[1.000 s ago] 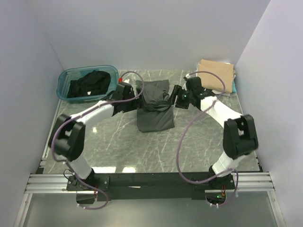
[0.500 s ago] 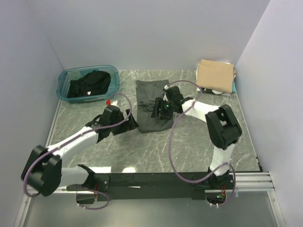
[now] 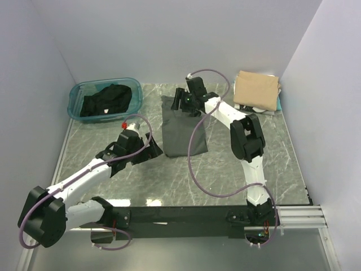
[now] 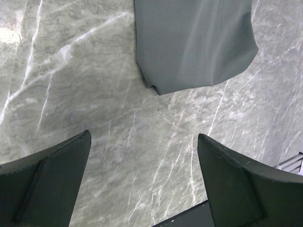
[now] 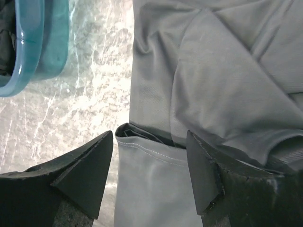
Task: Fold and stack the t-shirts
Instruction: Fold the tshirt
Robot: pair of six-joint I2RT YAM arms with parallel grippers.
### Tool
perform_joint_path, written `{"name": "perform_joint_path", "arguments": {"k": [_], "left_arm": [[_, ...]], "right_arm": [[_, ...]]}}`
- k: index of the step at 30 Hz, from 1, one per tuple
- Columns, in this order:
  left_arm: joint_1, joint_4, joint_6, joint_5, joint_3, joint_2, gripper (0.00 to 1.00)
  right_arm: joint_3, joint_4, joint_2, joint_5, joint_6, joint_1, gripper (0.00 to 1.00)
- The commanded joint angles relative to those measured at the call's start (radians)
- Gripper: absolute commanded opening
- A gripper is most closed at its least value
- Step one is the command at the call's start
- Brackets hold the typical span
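One tan t-shirt (image 3: pixel 256 87) stacked, charcoal t-shirt (image 3: pixel 183 132) half-folded, black t-shirt (image 3: pixel 105 100) waiting; left gripper (image 4: pixel 144 137) gapes wide, right gripper (image 5: pixel 150 142) parted, both empty.

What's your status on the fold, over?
Left tool open, clear of the charcoal shirt, by its near corner. Right tool open over its far end, nothing gripped. Nothing in the way.

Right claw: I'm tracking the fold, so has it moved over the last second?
Yes. The right claw has swung left and toward the back wall, away from the folded tan cloth stack and nearer the translucent teal plastic tub.
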State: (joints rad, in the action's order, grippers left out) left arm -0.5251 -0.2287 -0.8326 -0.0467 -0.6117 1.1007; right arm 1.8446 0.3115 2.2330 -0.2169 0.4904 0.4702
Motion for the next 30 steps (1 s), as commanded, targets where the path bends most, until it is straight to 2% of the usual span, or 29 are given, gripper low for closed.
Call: {"name": "perform_joint_path", "arguments": {"k": [1, 6, 7, 10, 11, 14, 16, 22, 30], "left_arm": [[-0.001, 0.06, 0.003, -0.013, -0.008, 0.03, 0.99], [-0.003, 0.132, 0.009, -0.041, -0.036, 0.132, 0.99], [-0.003, 0.153, 0.012, -0.048, -0.04, 0.149, 0.98], [-0.003, 0.183, 0.016, -0.067, -0.065, 0.221, 0.92], [-0.003, 0.199, 0.016, -0.068, -0.072, 0.24, 0.88], [-0.003, 0.221, 0.02, -0.091, -0.095, 0.306, 0.84], [-0.003, 0.255, 0.023, -0.11, -0.12, 0.358, 0.81], [-0.007, 0.296, 0.0, -0.136, -0.149, 0.462, 0.62], [-0.015, 0.292, -0.017, -0.124, -0.148, 0.544, 0.41]], "right_arm": [[0.021, 0.048, -0.056, 0.031, -0.042, -0.013, 0.7], [-0.241, -0.02, -0.34, 0.143, -0.032, -0.024, 0.71], [-0.349, -0.028, -0.387, 0.161, -0.018, -0.036, 0.71], [-0.526, -0.058, -0.571, 0.186, 0.026, -0.057, 0.71], [-0.641, -0.063, -0.648, 0.186, 0.039, -0.073, 0.71], [-0.824, -0.071, -0.754, 0.172, 0.074, -0.094, 0.71], [-0.902, -0.068, -0.782, 0.165, 0.082, -0.096, 0.7], [-0.999, -0.115, -0.791, 0.117, 0.108, -0.099, 0.63], [-1.016, -0.187, -0.701, 0.065, 0.131, -0.099, 0.53]]}}
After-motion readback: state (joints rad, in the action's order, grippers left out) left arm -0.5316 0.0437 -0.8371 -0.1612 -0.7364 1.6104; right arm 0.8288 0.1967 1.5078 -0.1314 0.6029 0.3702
